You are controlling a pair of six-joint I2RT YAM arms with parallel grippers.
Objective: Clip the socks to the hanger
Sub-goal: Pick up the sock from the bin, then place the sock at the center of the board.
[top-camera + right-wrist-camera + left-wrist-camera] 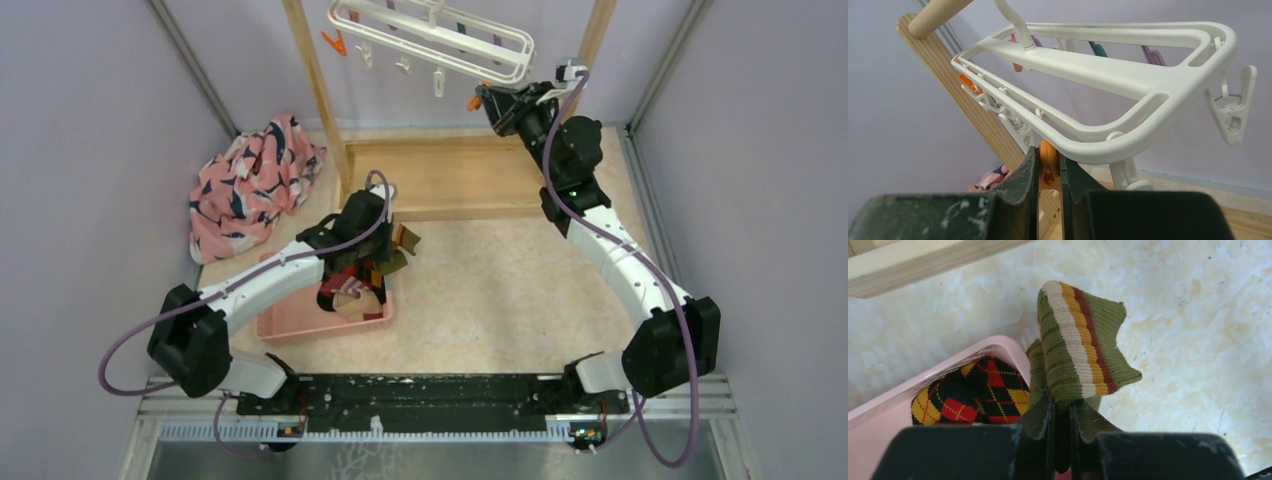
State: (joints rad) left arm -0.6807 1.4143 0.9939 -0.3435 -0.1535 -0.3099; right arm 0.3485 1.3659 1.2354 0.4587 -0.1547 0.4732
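My left gripper [392,250] [1060,412] is shut on the olive-green striped sock [1075,340] [398,250], held just past the pink basket's rim. The black-red-yellow argyle sock [975,392] lies in the pink basket [300,322] [893,395], with a beige sock [352,296] beside it. The white hanger [440,35] [1108,75] hangs from the wooden rack at the top. My right gripper [488,100] [1049,165] is raised under the hanger's right end and is shut on an orange clip [1048,156] [476,101].
The wooden rack's posts [318,90] and base board [455,175] stand at the back. A pink patterned cloth [250,185] lies at the back left. Other clips, white [1233,107], purple [1153,55] and green [1098,48], dangle from the hanger.
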